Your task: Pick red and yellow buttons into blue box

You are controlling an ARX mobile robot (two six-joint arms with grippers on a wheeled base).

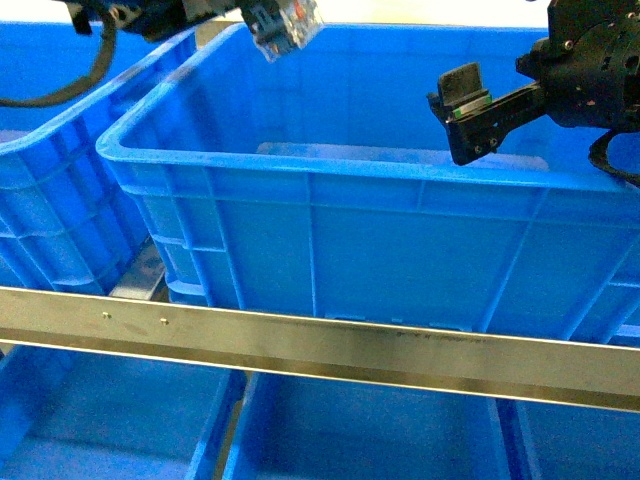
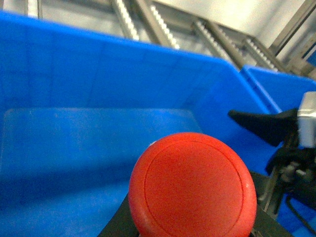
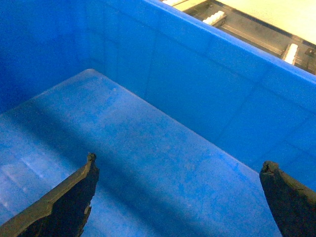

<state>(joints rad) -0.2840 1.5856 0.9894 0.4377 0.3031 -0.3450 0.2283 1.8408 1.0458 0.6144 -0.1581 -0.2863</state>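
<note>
You've got a metal rail [image 1: 320,345] crossing the front of the head view, with shallow blue trays [image 1: 110,425] below it. Another blue crate [image 1: 50,170] stands at the left. Grey roller racking [image 2: 163,24] runs behind, under bright, even light.

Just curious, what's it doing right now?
Left gripper holds red button over blue box. Right gripper open, empty, over box. Nothing blocking.

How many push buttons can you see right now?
1. The red button sits in the left gripper, held above the blue box. The right gripper is open with nothing in it. No yellow button shows; it may be out of view.
</note>
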